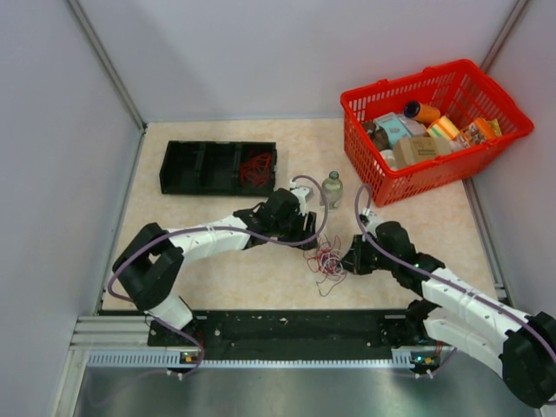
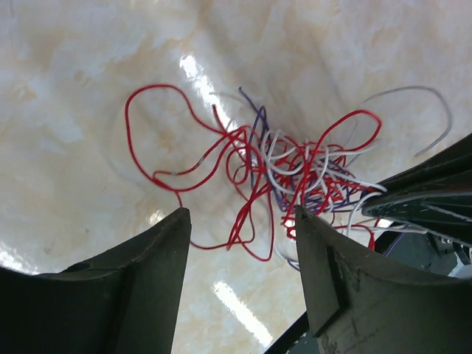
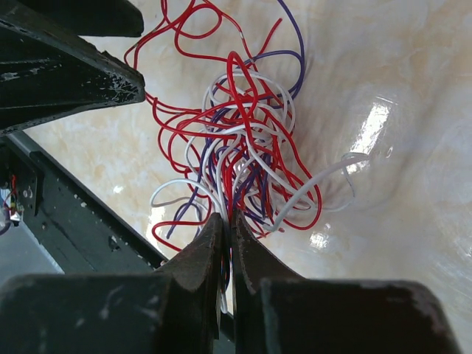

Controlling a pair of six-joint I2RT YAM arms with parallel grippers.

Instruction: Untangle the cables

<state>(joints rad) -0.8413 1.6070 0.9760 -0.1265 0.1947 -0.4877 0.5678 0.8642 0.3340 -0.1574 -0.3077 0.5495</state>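
The cables (image 1: pixel 326 261) lie as one tangled bunch of red, white and dark blue-purple wires on the beige tabletop between my two arms. In the left wrist view the cables (image 2: pixel 287 173) spread just beyond my left gripper (image 2: pixel 240 214), whose jaws stand open with only tabletop and a red loop between them. My left gripper (image 1: pixel 308 234) hovers at the bunch's upper left edge. My right gripper (image 3: pixel 227 215) is shut on several strands at the near edge of the cables (image 3: pixel 236 147). It sits at the bunch's right side (image 1: pixel 352 259).
A black compartment tray (image 1: pixel 217 167) stands at the back left, with a red wire bunch (image 1: pixel 257 168) in its right compartment. A small bottle (image 1: pixel 332 188) stands just behind the tangle. A red basket (image 1: pixel 417 178) of groceries sits back right. A black rail (image 1: pixel 295 326) borders the near edge.
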